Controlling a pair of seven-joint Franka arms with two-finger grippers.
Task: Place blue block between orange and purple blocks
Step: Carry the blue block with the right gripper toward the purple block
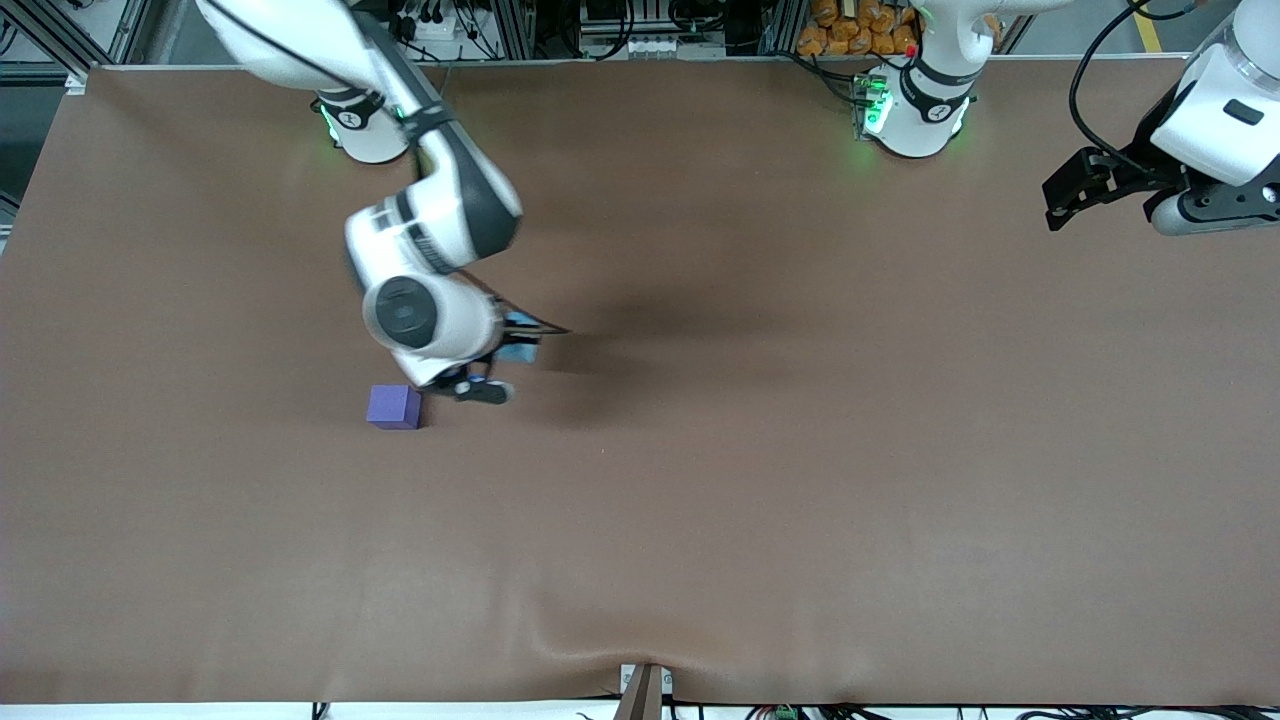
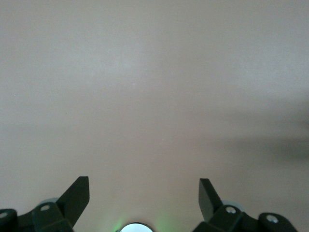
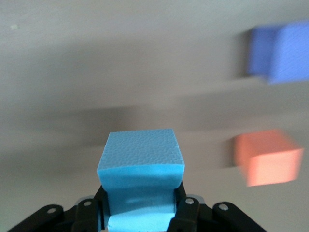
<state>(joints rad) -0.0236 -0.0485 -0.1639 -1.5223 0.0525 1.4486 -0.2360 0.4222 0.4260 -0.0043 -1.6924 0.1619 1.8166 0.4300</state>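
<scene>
Sitting clamped in the right gripper (image 3: 140,212), the blue block (image 3: 141,157) is gripped low on two facing sides, its top half standing clear of the jaws. It looks like light, slightly soft foam with a grainy skin, so a gentle squeeze on flat faces should hold it. The purple block (image 1: 394,407) rests on the table (image 1: 800,480) just beside that gripper in the front view; the orange block (image 3: 268,157) lies near it in the right wrist view. The left gripper (image 2: 144,193) waits at its arm's end of the table, jaws wide.
</scene>
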